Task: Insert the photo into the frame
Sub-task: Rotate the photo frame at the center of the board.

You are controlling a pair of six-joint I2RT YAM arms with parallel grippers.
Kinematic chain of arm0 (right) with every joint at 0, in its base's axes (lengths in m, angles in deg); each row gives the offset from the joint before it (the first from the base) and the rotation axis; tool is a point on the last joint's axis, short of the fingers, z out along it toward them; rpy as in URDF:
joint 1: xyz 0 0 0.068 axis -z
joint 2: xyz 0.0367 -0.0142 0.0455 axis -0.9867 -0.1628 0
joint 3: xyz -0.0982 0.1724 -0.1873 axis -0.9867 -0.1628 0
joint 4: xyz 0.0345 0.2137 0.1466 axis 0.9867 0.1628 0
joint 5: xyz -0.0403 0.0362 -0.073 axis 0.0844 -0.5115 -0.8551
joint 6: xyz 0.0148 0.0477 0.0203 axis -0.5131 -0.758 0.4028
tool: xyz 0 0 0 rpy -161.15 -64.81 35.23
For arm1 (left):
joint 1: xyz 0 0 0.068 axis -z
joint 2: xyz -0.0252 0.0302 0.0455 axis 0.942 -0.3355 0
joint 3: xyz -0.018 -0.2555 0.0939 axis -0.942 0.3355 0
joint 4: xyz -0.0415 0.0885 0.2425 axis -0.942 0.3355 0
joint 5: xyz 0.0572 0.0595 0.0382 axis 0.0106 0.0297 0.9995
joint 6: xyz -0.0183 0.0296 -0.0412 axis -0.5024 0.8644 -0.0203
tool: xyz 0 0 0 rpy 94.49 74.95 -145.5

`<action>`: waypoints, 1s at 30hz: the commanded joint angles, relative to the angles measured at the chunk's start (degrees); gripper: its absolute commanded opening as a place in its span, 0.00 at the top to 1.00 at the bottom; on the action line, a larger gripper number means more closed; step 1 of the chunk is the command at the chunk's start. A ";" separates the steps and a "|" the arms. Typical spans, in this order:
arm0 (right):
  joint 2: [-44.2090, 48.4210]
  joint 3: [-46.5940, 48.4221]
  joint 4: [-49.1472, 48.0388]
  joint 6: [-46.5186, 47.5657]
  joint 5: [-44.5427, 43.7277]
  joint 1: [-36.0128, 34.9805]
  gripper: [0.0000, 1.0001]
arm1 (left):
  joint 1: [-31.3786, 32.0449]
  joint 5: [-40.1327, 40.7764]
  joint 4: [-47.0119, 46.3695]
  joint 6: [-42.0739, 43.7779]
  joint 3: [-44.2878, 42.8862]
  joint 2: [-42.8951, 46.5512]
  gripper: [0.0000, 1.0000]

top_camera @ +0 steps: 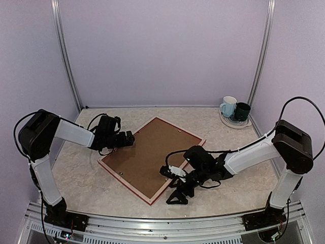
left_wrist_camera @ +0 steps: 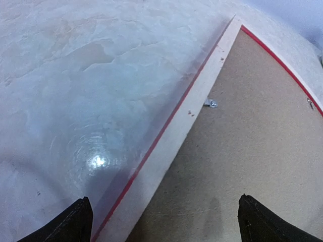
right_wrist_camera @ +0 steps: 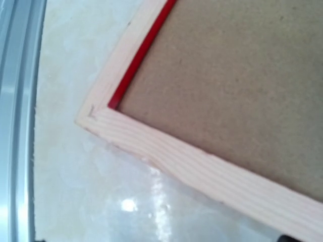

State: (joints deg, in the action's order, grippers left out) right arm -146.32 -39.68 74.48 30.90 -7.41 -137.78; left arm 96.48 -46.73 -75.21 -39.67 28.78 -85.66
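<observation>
The frame (top_camera: pixel 124 184) lies face down in the middle of the table, its pale wood sides and thin red rim around the brown backing board (top_camera: pixel 150 155). The photo is hidden. My left gripper (top_camera: pixel 129 138) is open over the frame's left edge. In the left wrist view (left_wrist_camera: pixel 164 222) its fingers straddle the pale rim (left_wrist_camera: pixel 171 146) and the backing board (left_wrist_camera: pixel 242 151). My right gripper (top_camera: pixel 173 184) sits at the frame's near right edge and looks open. The right wrist view shows a frame corner (right_wrist_camera: pixel 202 169) and board (right_wrist_camera: pixel 227 75), with no fingers in view.
A pale blue mug (top_camera: pixel 228 107) and a dark green mug (top_camera: pixel 242 111) stand on a plate (top_camera: pixel 232 123) at the back right. A small metal clip (left_wrist_camera: pixel 211 103) sits on the frame's inner edge. The table's metal rail (right_wrist_camera: pixel 15 126) runs close to the frame corner.
</observation>
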 commanded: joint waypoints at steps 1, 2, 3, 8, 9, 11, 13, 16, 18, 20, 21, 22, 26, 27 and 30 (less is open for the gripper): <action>4.40 -1.77 -3.78 1.45 -1.34 0.30 0.01 | 0.37 -5.21 0.00 0.94 -3.09 0.11 0.01; 5.29 -2.41 -4.26 1.33 -1.97 0.48 0.01 | 0.37 -5.38 0.01 1.03 -3.59 0.00 0.01; 6.40 -3.12 -4.96 1.09 -2.59 0.74 0.01 | 0.37 -5.43 0.23 1.08 -4.08 -0.08 0.01; 12.48 -7.10 -9.38 -1.07 -5.35 4.17 0.01 | 0.52 -3.39 0.94 -1.33 -2.88 2.55 0.01; 13.73 -7.89 -10.21 -2.94 -6.17 5.18 0.01 | 0.65 -3.23 1.02 -2.36 -1.90 4.00 0.01; 16.12 -9.62 -11.89 -4.96 -8.18 7.80 0.01 | 1.50 -0.19 2.26 -4.33 0.24 7.74 0.01; 18.29 -11.28 -13.63 -6.89 -9.15 10.20 0.01 | 3.16 3.20 4.34 -5.83 2.43 11.47 0.01; 21.16 -12.97 -15.18 -9.47 -11.01 13.47 0.01 | 6.54 8.76 7.95 -8.32 6.09 18.63 0.01; 22.10 -13.85 -15.80 -11.62 -12.26 15.49 0.01 | 8.79 11.74 10.99 -10.73 8.56 23.28 0.01; 22.08 -13.56 -15.32 -13.64 -13.02 17.86 0.01 | 10.59 13.44 12.84 -13.32 11.66 27.12 0.01; 21.92 -13.01 -14.45 -14.59 -13.32 18.92 0.01 | 11.18 14.08 14.99 -15.13 13.19 29.80 0.01; 21.62 -12.24 -13.71 -15.65 -13.85 20.10 0.01 | 11.54 14.34 16.13 -16.92 14.71 31.36 0.01; 21.06 -8.69 -9.30 -18.66 -15.63 24.57 0.01 | 12.90 13.85 18.68 -23.87 20.75 38.98 0.01; 21.05 -8.08 -8.62 -19.26 -15.93 25.73 0.01 | 13.60 14.18 19.74 -25.81 21.71 40.76 0.01; 20.26 -5.75 -6.95 -21.51 -16.08 29.55 0.01 | 15.81 15.53 23.18 -30.63 23.15 45.04 0.01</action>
State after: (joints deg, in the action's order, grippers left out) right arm -125.22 -49.21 64.65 13.83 -21.88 -112.27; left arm 109.68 -34.11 -58.16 -61.31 50.48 -45.31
